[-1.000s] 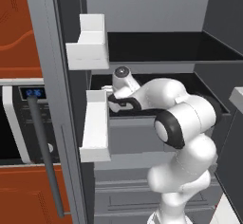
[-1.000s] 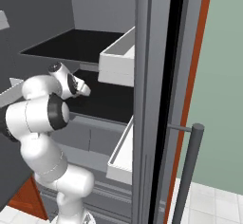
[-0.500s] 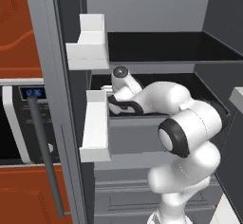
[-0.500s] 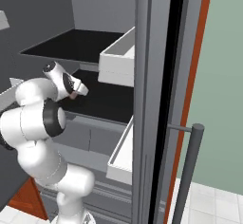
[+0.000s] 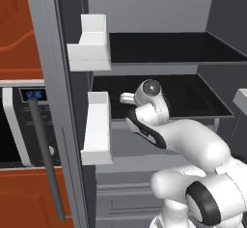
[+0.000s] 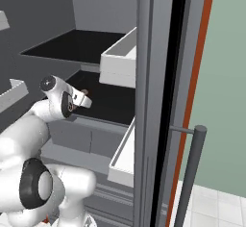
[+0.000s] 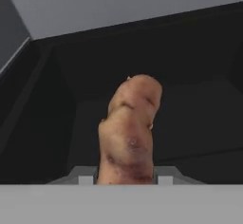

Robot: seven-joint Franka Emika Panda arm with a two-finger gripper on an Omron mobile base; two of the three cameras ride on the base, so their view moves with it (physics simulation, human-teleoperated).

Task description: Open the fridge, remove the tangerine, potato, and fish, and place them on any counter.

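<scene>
While inside the fridge (image 5: 58,77), claw (image 7: 126,178) tight around potato (image 7: 129,133).

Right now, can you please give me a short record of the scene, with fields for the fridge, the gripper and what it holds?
fridge: both doors open, dark shelves inside
gripper: reaching in over the middle shelf
jaws: shut on the potato
potato: brown, lumpy, standing up between the fingertips
door bins: white, on the inside of both doors
microwave: left of the fridge, blue display
</scene>
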